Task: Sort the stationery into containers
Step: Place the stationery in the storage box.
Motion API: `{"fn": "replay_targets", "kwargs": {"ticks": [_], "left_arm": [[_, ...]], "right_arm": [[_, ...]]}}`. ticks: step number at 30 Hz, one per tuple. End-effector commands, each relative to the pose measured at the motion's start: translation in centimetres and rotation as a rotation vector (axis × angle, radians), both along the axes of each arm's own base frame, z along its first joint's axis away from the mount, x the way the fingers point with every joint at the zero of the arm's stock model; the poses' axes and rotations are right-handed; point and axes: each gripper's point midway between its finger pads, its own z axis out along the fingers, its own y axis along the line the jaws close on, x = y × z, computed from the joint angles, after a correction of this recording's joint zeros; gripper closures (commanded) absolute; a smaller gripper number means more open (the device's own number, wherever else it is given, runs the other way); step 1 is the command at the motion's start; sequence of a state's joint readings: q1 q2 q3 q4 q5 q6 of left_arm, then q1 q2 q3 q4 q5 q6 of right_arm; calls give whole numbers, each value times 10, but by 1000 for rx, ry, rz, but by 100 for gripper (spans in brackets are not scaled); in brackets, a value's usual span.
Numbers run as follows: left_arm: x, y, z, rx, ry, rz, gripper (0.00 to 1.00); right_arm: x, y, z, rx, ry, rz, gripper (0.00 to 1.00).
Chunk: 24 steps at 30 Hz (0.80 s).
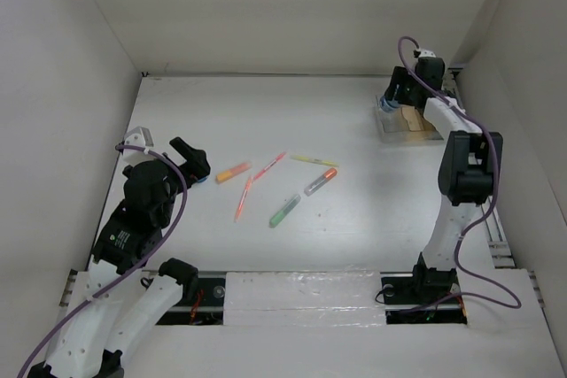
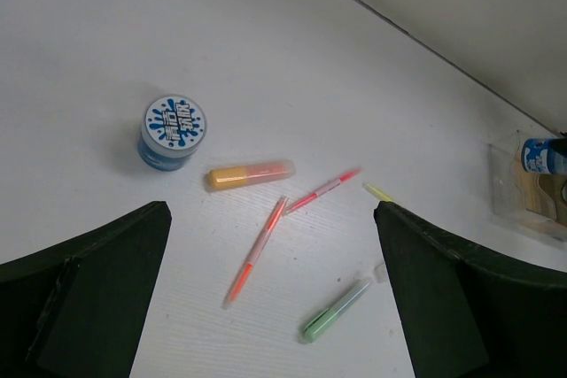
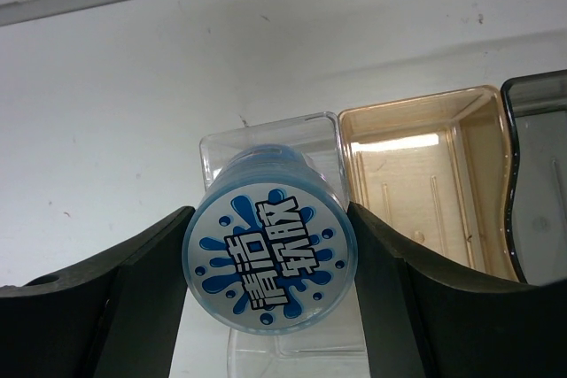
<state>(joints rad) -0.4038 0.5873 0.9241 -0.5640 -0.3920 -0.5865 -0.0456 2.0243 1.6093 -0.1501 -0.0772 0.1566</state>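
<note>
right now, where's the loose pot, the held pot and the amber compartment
loose pot (image 2: 172, 121), left wrist view, lid
held pot (image 3: 268, 258), right wrist view, lid
amber compartment (image 3: 425, 210), right wrist view, floor

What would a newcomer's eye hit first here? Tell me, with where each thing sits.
First, the blue-and-white pot clamped in the right gripper at the organiser's clear end compartment, far right on the table. Next, the loose pens and markers scattered mid-table, with a second pot standing just left of them.
</note>
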Motion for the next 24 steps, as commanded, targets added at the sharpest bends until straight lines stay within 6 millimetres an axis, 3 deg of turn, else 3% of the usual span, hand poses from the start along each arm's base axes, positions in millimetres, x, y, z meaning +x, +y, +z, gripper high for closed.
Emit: {"fn": "replay_targets", "kwargs": {"ticks": [1, 6, 8, 20, 24], "left_arm": [[6, -2, 9, -7, -36, -5, 0], [6, -2, 9, -7, -36, -5, 0], [6, -2, 9, -7, -36, -5, 0], [8, -6, 8, -4, -33, -25, 0], [8, -6, 8, -4, -33, -25, 0]], "right_arm": [[21, 6, 39, -1, -121, 31, 100], [23, 5, 34, 0, -98, 31, 100], [25, 9, 22, -4, -69, 30, 100], [26, 1, 15, -40, -42, 6, 100], [27, 1, 14, -48, -33, 11, 89]]}}
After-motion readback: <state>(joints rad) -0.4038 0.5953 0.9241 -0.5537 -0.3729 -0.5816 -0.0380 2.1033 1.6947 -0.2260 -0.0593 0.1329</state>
